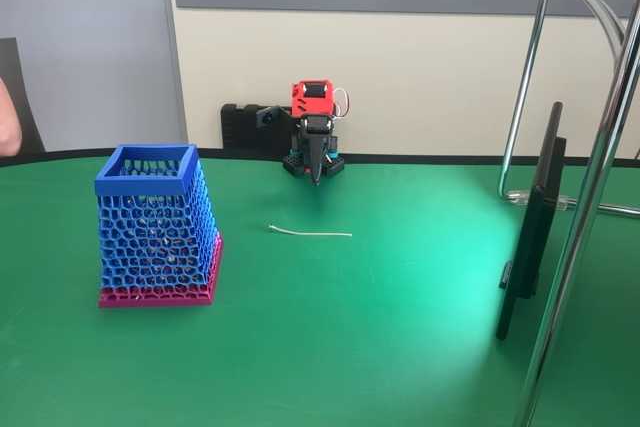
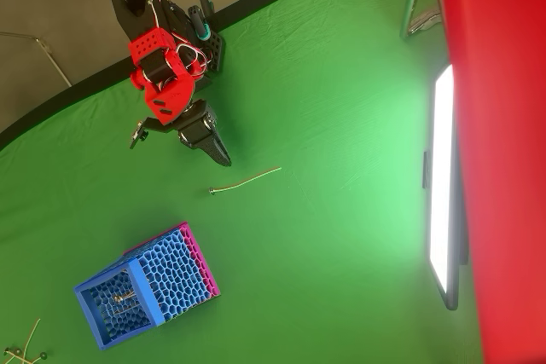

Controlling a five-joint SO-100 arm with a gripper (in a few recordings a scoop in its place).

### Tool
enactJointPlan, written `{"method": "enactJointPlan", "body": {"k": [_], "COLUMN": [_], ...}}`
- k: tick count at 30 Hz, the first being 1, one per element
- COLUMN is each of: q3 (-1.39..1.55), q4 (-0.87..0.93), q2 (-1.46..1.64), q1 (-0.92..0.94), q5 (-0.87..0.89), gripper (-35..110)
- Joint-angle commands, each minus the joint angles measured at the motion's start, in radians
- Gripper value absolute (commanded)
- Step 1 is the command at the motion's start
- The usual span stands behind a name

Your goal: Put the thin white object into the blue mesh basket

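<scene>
At the left of the fixed view stands one blue mesh basket (image 1: 155, 227), upright on the green tabletop (image 1: 380, 337), its square rim open to the top and its pink base flat on the cloth. In the overhead view the basket (image 2: 145, 283) sits at the lower left of the frame, and something small and pale lies inside it, too small to name.

Moving right, one thin white object (image 1: 310, 233) lies flat on the tabletop near the middle of the fixed view, well apart from the basket; in the overhead view it (image 2: 246, 181) lies slanted, its small knobbed end toward the left.

It looks very light and slightly springy, a slim stick with little to pinch and almost no height above the cloth. It is likely to slip or roll out of a loose pinch, and a grasp near one end would let it tip or swing. The best hold seems to be across its middle, fingers straddling it crosswise and pressing down to the cloth.

Just behind it, at upper centre of the fixed view, is the single red and black arm with its gripper (image 1: 317, 172) pointing down, fingers drawn together on nothing; in the overhead view the gripper (image 2: 220, 155) ends just beside the stick without touching it.

At the right edge stand one dark screen and a chrome stand.
</scene>
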Motion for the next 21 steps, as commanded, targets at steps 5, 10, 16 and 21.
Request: {"method": "enactJointPlan", "body": {"k": [5, 10, 16, 21], "q3": [0.008, 0.008, 0.006, 0.006], "q4": [0.008, 0.008, 0.005, -0.009], "q2": [0.006, 0.006, 0.002, -0.009], "q1": [-0.006, -0.006, -0.006, 0.000], "q5": [0.000, 0.002, 0.002, 0.009], "gripper": [1, 1, 1, 1]}}
